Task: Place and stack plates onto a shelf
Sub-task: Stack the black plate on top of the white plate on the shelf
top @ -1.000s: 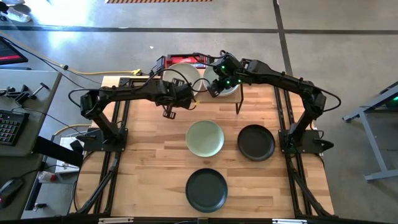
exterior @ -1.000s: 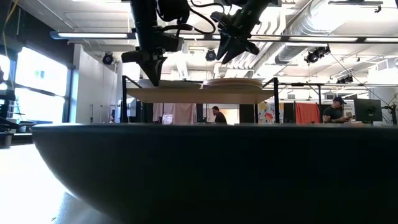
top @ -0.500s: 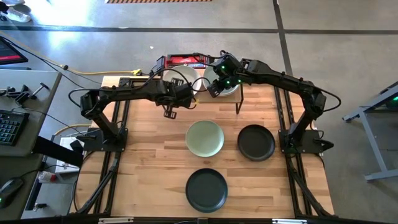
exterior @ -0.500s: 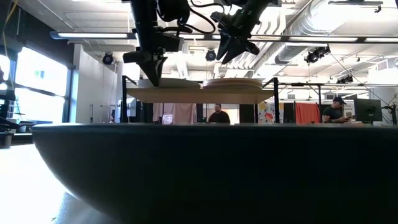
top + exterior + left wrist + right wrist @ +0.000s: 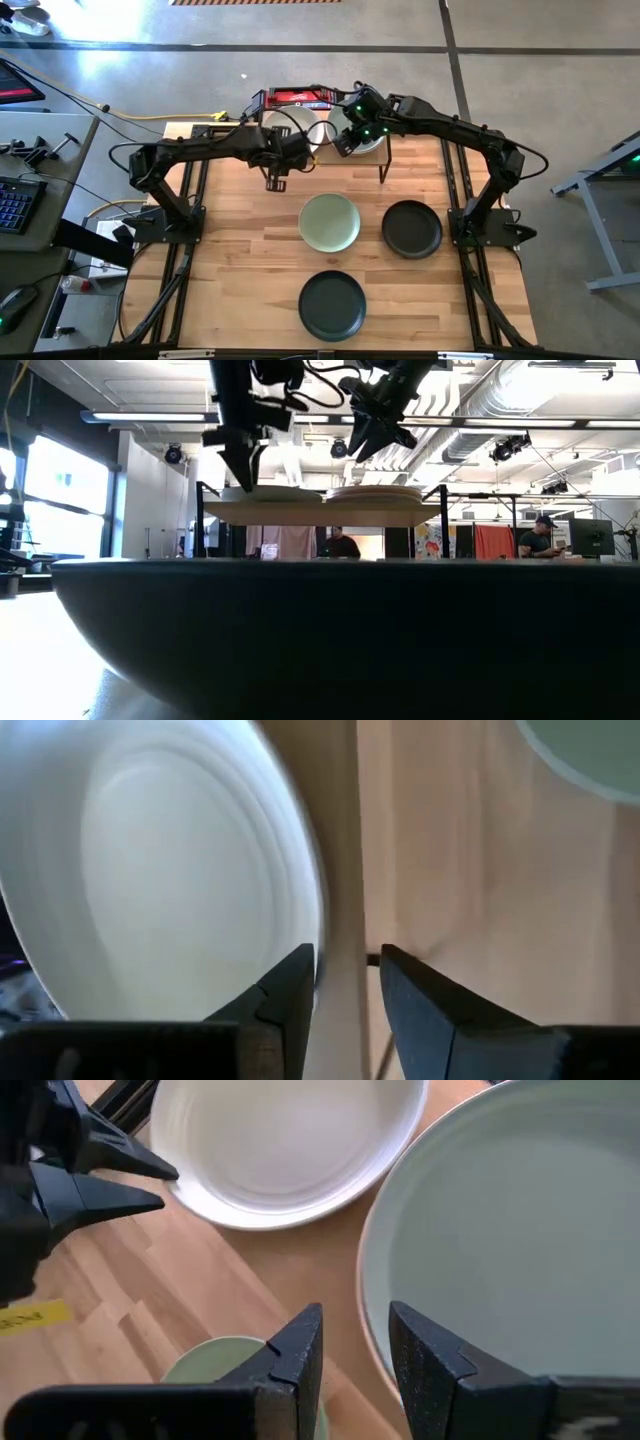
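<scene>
Two claws at shelf | left claw newly parted, beside white plate now on shelf's left half | right claw parted, empty, over right-hand stack | remaining: green plate, two black plates on surface

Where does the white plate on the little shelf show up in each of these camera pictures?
High view: white plate at top centre, on the shelf's left half, partly under the left arm.
Low view: a thin pale rim on the shelf board, below the left gripper.
Left wrist view: fills the left side.
Right wrist view: top centre.
Shared landmark: the open left gripper at its rim.
</scene>
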